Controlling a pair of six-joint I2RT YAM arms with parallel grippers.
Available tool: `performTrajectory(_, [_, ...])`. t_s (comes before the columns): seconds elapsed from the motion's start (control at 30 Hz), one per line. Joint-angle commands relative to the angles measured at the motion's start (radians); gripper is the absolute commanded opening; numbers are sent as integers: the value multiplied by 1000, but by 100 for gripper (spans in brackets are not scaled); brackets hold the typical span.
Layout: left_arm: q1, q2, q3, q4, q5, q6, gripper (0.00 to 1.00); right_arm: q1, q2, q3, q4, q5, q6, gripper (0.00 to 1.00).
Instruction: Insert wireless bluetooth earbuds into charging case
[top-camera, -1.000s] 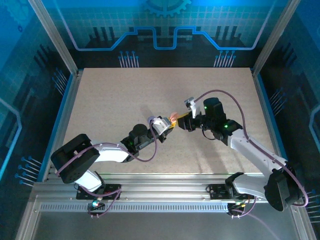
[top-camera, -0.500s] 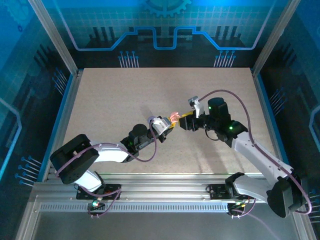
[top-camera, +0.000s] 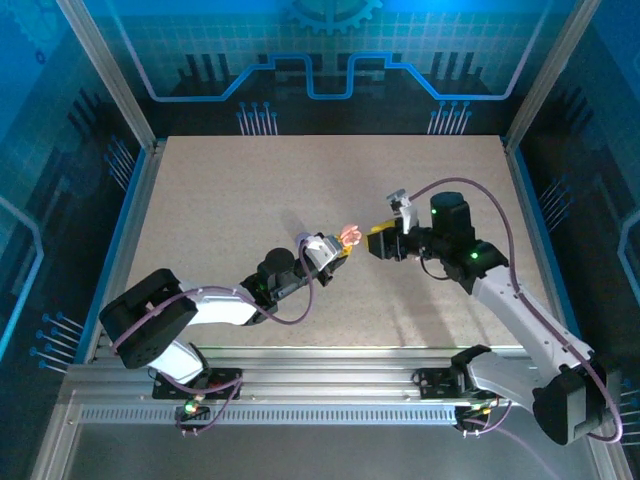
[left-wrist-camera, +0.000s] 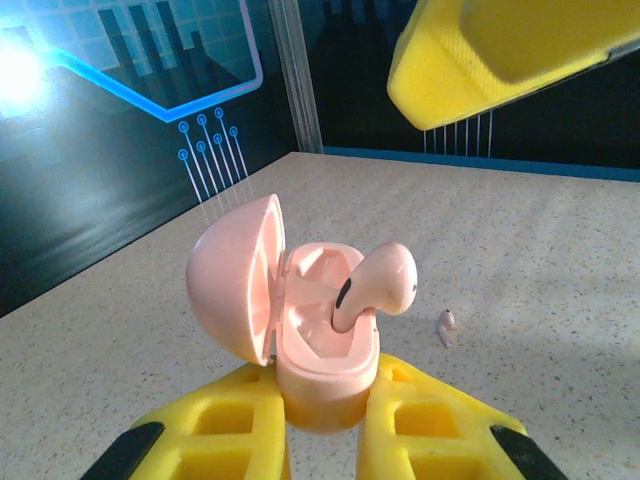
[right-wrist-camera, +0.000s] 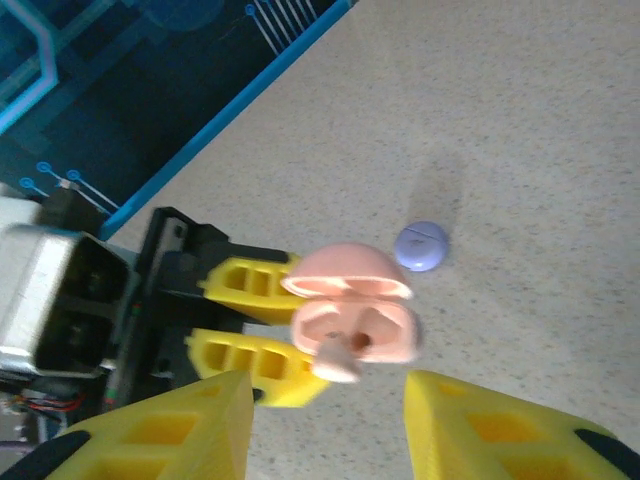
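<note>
The earbud (left-wrist-camera: 375, 285) stands in the open case (left-wrist-camera: 320, 340), stem down in one socket and rounded head poking well above the rim, tilted away from the lid (left-wrist-camera: 235, 290). It looks placed but not fully seated. The socket beside it looks empty.

The case is clamped low on its body between the fingers of the left gripper (left-wrist-camera: 325, 405), which holds it up off the table (left-wrist-camera: 560, 260) with the lid swung back.

The right gripper (right-wrist-camera: 328, 400) hovers just beside the case, its jaws apart with nothing between them and the earbud's head just beyond its fingertips.

So the step in hand appears to be the end of the first insertion: the earbud is delivered and let go, but sits proud.

The next move likely calls for a light press on the head, straight down the socket's line, while the left grip keeps the case steady. Too much sideways push could tip the earbud out.

After that, the second socket needs filling. A tiny pale piece (left-wrist-camera: 447, 327) lies on the table just beyond the case. It may be the other earbud, though it is too small to tell. A lavender puck (right-wrist-camera: 421, 246) also lies on the table nearby.
</note>
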Motion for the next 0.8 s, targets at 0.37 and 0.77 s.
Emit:
performTrajectory(0.37, [-10,-49,-20,29,131,-90,14,-181,-12,-48,58,-348,-458,57])
performTrajectory(0.77, [-10,-48,-11,29,166,-96,14,46,-22,-38,-105,-15,-881,52])
